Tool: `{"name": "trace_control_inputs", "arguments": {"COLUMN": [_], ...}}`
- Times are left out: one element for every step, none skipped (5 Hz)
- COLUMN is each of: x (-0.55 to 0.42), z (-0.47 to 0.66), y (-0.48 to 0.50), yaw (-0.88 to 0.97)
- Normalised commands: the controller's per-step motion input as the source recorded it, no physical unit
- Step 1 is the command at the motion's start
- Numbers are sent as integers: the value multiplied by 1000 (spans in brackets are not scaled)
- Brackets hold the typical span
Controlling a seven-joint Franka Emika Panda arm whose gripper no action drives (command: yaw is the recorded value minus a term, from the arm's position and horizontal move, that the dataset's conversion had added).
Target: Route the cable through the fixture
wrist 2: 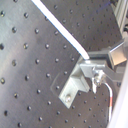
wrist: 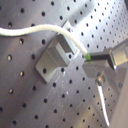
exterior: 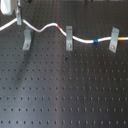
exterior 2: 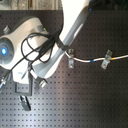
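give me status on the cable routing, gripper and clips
Gripper shut on the cable behind left clip. Cable sits in middle clip and right clip. Nothing in the way.

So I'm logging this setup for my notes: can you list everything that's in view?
board: one, black, perforated, under everything.
fixtures: three, grey, in a row across the first exterior view's upper part.
cable: one, white with red, blue, yellow and green bands, running through the middle and right fixtures.
hoses: a few, black, looped on the arm.
arm: one, white, over the board.
tool: one, grey, above the first exterior view's left fixture, apparently closed on the cable.
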Motion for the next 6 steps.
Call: {"name": "trace_control_inputs", "arguments": {"x": [-46, -265, -299, -216, 19, -93], "z": [97, 47, 135, 185, 434, 574], "y": [-156, -145, 17, 303, 300, 43], "yaw": [0, -23, 0, 0, 0, -106]}}
